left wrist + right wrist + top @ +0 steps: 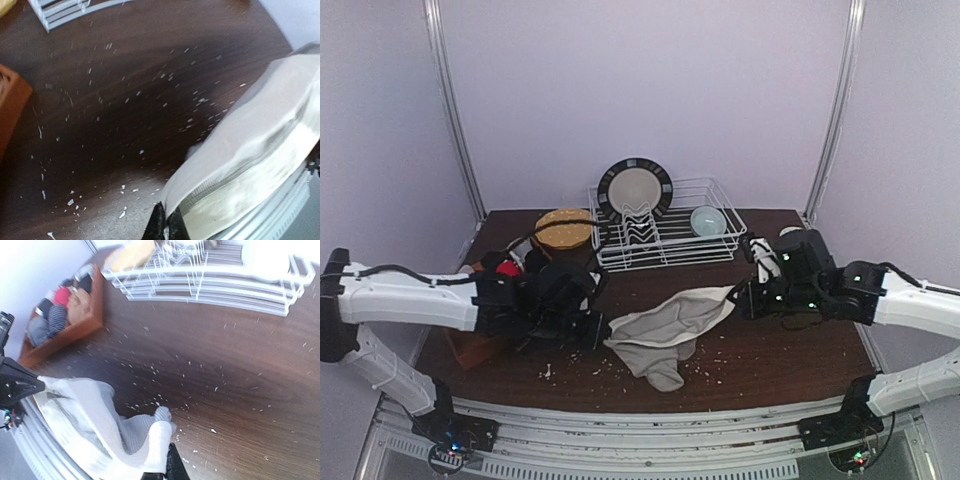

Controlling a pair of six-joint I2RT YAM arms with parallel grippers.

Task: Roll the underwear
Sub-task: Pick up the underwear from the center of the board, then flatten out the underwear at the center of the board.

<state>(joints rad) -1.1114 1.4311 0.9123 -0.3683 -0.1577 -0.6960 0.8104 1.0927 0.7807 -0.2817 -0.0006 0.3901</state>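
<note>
A: Left gripper (pixel 165 226)?
B: I see its jaws pressed together, pinching one edge of the grey-beige underwear (pixel 670 325); the cloth runs up and away from the fingertips in my left wrist view.
A: Right gripper (pixel 167 467)?
B: Same; its jaws are shut tight on the opposite edge, with the fabric bunched just beside the tips.
A: Where's the garment?
B: Strung between the two grippers over the middle of the table (pixel 770 360); a lower fold sags toward the near edge; I can't tell if it touches the wood.
A: The rest?
B: White specks (pixel 125 100) are scattered over the dark top; the wooden tray (pixel 75 332) is at far left, holding a striped roll (pixel 57 317) and a red piece (pixel 62 294); the wire dish rack (pixel 665 250) at the back holds a plate (pixel 635 188) and a bowl (pixel 708 220); a round yellow mat (pixel 564 228) is just beside the rack.
</note>
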